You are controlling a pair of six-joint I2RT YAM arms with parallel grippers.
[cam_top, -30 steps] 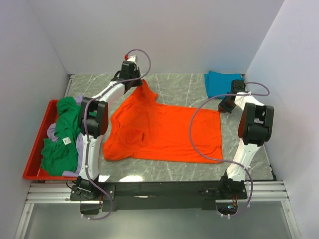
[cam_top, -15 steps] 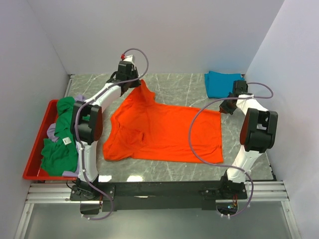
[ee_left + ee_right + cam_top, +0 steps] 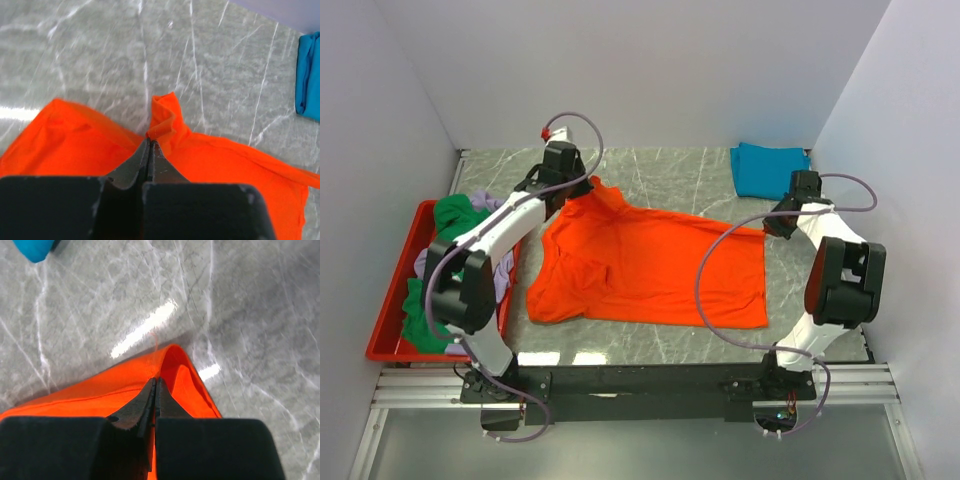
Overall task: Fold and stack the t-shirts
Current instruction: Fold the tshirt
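We hold the orange t-shirt (image 3: 650, 265) with both hands. Our left hand (image 3: 149, 145) pinches its far edge on the side near the red tray (image 3: 392, 305); our right hand (image 3: 154, 386) pinches the far corner on the side away from the tray. We should lift both together, evenly, so the fold comes straight. The shirt lies spread on the surface (image 3: 690, 170) beside the tray, bright, slightly wrinkled.

table (image 3: 680, 185): grey marble-look top, smooth and pretty glossy, light glares off it
orange t-shirt (image 3: 650, 265): soft matt cloth, kinda wrinkly
teal t-shirt (image 3: 765, 168): same matt cloth
tray (image 3: 390, 310): red plastic, smooth
left gripper (image 3: 149, 146): dark, matt, scuffed edges
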